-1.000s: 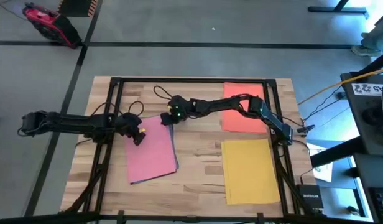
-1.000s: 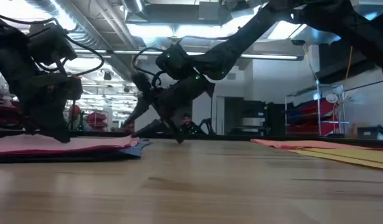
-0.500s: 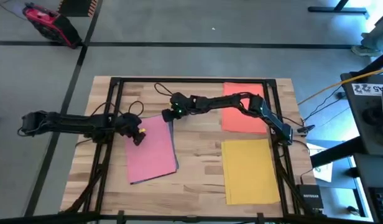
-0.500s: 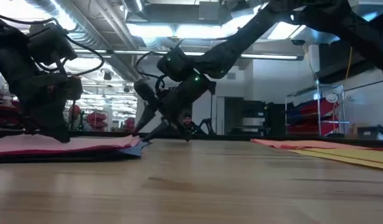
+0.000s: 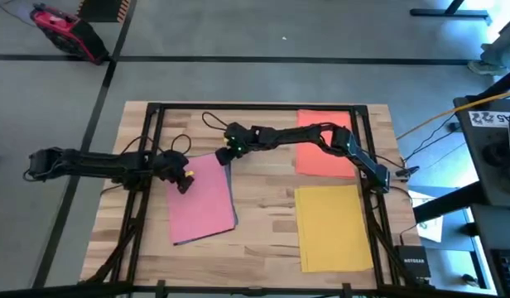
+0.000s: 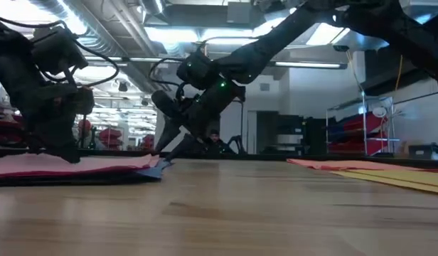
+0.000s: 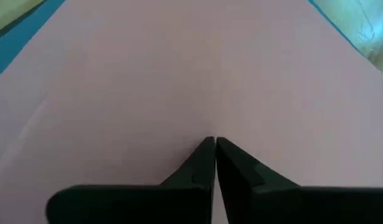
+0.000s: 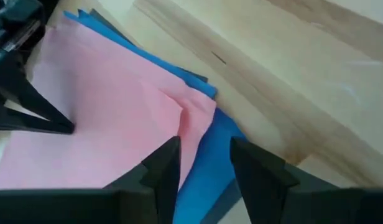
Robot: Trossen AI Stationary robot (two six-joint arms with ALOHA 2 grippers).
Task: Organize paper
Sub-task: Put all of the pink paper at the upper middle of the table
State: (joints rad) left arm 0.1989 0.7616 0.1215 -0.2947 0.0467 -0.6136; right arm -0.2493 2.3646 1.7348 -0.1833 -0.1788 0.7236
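The wooden table [image 5: 263, 219] has a black frame [image 5: 255, 106] along its edges. Beyond its far left corner a red device [image 5: 60, 29] lies on the grey floor. Off its right side stands a desk with white printed papers [image 5: 495, 117], and a black box [image 5: 414, 263] sits near its right front corner.

The high view looks straight down on the whole table [image 5: 263, 223]. The low view sits at tabletop height, facing level toward twelve o'clock into the room. The left wrist view presses close over the pink sheet [image 7: 179, 74], perhaps nearly touching it. The right wrist view, near too, shares that sheet's corner.
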